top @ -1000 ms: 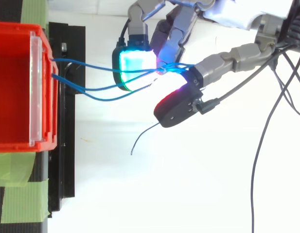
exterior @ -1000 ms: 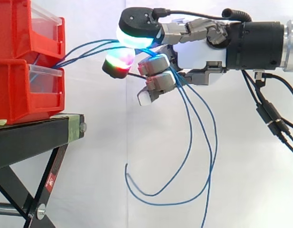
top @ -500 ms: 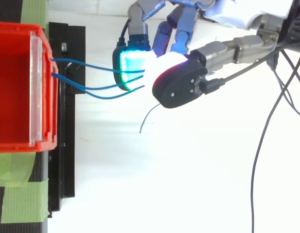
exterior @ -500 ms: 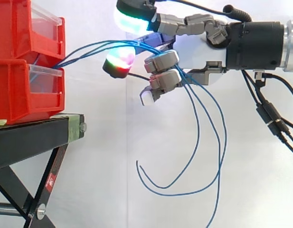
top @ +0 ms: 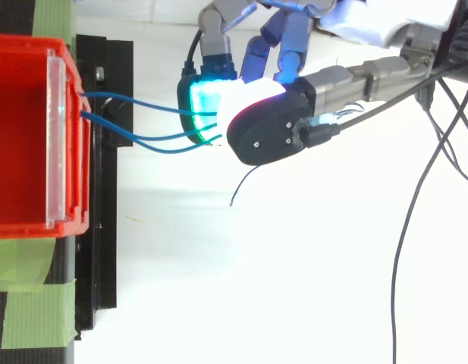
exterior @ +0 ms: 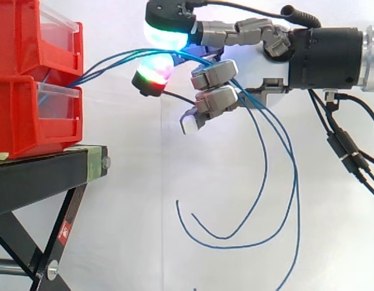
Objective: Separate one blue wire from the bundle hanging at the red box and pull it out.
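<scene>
Three blue wires (exterior: 108, 60) run from the gap between the stacked red bins (exterior: 29, 115) rightwards into my hand (exterior: 259, 66). They pass between the cyan-glowing thumb pad (exterior: 168, 30) above and a red-green glowing fingertip (exterior: 151, 76) below. From there they thread past the curled fingers (exterior: 214, 74) and hang in long loops (exterior: 259, 200) under the palm. In the top view the wires (top: 142, 140) leave the red bin's (top: 21, 136) front edge and vanish under the thumb (top: 271, 136). One loose wire end (top: 241, 189) sticks out below it.
The bins sit on a black stand (exterior: 47, 170) with crossed legs. From above, green tape (top: 29, 303) holds the bin near the stand's edge (top: 105, 265). A white curtain hangs behind, with open space below and right of the bins.
The thumb has lifted and swung over the wires toward the bin, covering the pinch point from above. The hanging loops have risen and shifted right.
</scene>
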Action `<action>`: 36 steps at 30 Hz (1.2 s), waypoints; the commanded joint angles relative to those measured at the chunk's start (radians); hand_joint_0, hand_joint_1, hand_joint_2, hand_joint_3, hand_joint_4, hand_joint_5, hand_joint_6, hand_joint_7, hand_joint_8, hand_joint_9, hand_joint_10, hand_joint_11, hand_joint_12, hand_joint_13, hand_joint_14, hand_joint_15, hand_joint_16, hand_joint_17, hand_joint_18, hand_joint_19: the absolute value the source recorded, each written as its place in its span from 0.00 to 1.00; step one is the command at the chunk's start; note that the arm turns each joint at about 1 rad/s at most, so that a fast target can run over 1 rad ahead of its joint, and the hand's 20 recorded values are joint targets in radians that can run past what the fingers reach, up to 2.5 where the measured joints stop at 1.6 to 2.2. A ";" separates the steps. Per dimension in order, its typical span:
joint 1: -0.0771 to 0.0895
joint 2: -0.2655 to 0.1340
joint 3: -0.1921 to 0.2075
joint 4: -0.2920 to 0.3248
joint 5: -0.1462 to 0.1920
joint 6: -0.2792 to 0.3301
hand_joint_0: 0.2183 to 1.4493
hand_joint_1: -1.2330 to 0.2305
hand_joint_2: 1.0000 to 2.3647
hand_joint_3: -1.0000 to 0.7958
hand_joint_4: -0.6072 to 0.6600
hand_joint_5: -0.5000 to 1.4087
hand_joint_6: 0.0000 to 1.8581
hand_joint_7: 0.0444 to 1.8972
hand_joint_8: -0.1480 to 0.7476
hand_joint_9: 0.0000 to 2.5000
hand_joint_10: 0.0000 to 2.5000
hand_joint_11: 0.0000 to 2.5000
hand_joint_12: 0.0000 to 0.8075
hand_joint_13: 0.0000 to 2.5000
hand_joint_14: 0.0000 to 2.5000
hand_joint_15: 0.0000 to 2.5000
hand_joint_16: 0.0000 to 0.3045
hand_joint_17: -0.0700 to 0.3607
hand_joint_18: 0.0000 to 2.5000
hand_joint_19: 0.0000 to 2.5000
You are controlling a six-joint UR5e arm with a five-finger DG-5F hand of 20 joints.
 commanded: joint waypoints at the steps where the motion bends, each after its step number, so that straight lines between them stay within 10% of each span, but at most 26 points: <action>1: 0.000 0.000 0.000 0.000 0.000 0.000 0.30 0.36 0.02 0.45 0.55 0.21 0.47 0.57 0.53 0.67 0.01 0.67 0.54 0.65 0.01 0.52 0.15 0.41 0.41 0.24; 36: 0.005 0.000 0.000 0.003 0.008 0.000 0.29 0.22 0.01 0.42 0.62 0.16 0.48 0.52 0.52 0.49 0.01 0.60 0.57 0.52 0.01 0.48 0.18 0.45 0.32 0.23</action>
